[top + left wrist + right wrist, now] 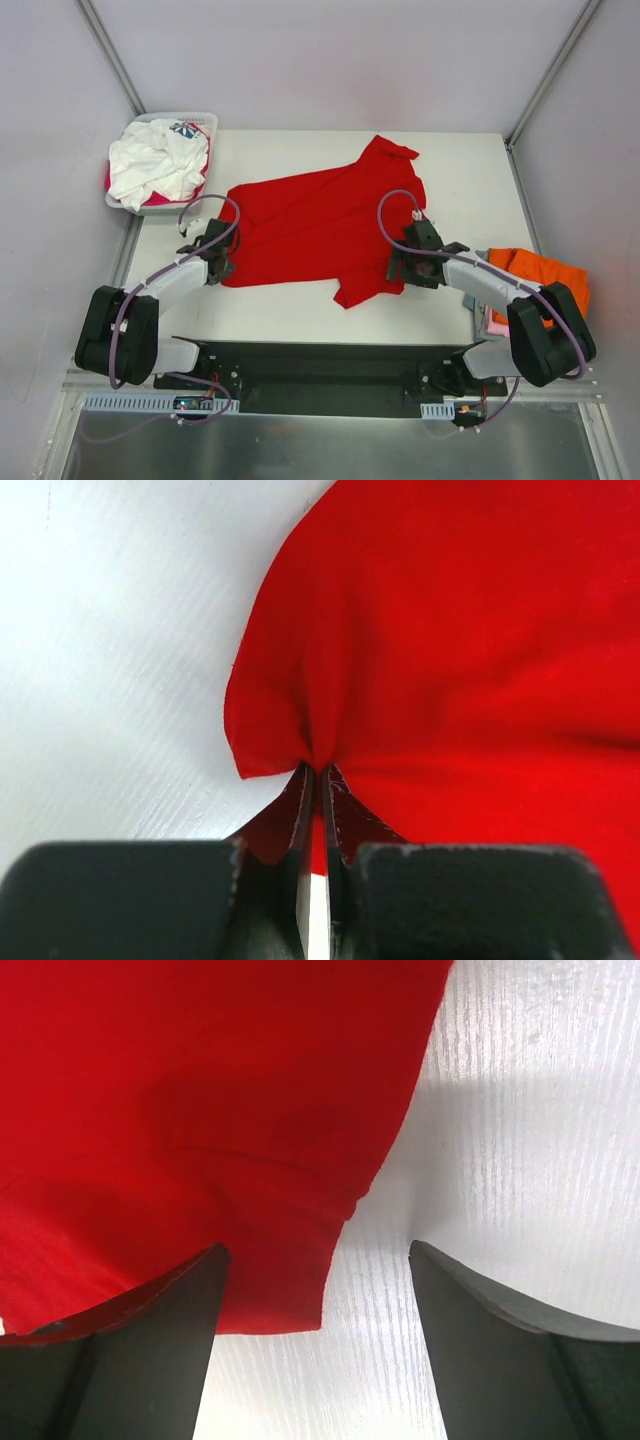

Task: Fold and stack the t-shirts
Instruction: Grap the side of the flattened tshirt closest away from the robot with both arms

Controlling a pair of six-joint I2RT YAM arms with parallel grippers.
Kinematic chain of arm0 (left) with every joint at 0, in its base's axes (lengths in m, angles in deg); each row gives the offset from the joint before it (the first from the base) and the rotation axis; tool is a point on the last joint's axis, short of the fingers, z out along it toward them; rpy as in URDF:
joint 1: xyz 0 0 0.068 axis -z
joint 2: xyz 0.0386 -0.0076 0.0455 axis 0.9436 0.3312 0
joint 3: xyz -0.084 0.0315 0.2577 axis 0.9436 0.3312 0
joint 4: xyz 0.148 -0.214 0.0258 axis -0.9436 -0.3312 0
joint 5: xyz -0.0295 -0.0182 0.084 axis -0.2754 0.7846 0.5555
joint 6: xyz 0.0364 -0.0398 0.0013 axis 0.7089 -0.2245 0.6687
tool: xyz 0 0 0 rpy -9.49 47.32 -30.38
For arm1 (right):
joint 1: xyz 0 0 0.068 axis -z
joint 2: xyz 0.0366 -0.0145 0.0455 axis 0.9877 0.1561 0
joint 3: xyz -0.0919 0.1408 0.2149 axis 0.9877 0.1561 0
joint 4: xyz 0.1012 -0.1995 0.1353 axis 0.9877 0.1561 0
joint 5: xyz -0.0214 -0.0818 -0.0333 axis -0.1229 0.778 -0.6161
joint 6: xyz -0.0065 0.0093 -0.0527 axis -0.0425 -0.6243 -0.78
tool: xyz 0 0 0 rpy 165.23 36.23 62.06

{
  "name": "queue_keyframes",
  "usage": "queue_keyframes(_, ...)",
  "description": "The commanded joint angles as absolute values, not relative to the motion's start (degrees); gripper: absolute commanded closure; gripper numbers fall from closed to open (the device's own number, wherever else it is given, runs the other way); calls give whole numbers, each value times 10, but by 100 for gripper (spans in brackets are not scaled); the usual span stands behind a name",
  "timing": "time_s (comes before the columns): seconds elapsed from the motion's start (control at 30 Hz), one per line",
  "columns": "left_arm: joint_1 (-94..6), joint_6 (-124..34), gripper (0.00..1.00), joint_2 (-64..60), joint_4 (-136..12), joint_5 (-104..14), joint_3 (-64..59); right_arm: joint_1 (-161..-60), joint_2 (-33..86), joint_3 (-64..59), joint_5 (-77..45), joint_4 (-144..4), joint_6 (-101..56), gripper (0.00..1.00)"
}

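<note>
Mid white table (470, 170), plain bright red cloth t-shirt (320, 225) lies spread flat. The left end effector (317, 772) is pinched tight on the shirt's left edge, cloth bunched at the tips. The right end effector (318, 1250) is wide apart, straddling the shirt's near right corner, gripping nothing.

- I am reading no text, number or brand in any view.
- I am seeing a blue-red print (186, 129) on the white t-shirt (155, 165), too small to read.
</note>
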State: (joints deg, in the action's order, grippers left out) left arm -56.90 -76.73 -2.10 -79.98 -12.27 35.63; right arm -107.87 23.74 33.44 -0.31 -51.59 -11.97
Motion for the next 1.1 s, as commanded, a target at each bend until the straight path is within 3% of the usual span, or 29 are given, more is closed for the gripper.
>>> queue_keyframes(0.0,-575,-746,100,-66,-814,-138,351,-1077,222,337,-14,-518,-121,25)
queue_keyframes(0.23,-576,-730,100,-127,-815,-160,349,-1089,240,340,-69,-530,-134,42)
queue_keyframes(0.33,-576,-726,100,-132,-815,-166,345,-1092,249,335,-75,-530,-137,66)
queue_keyframes(0.37,-575,-721,100,-134,-815,-167,345,-1092,246,334,-75,-527,-136,84)
queue_keyframes(0.4,-575,-719,100,-144,-816,-169,344,-1091,237,331,-75,-523,-135,92)
queue_keyframes(0.43,-575,-716,100,-149,-817,-170,342,-1092,228,326,-74,-512,-135,99)
queue_keyframes(0.47,-575,-712,100,-156,-820,-170,340,-1092,219,321,-67,-503,-136,99)
queue_keyframes(0.7,-576,-704,100,-179,-834,-156,303,-1085,134,236,23,-417,-157,99)
queue_keyframes(0.9,-575,-705,100,-119,-833,-155,255,-1062,204,125,28,-402,-187,99)
queue_keyframes(0.97,-575,-705,100,-111,-831,-156,250,-1062,210,131,16,-399,-188,57)
queue_keyframes(1.03,-575,-706,100,-109,-830,-155,250,-1066,201,168,14,-400,-184,31)
queue_keyframes(1.07,-575,-706,100,-108,-830,-154,251,-1068,190,182,9,-397,-179,26)
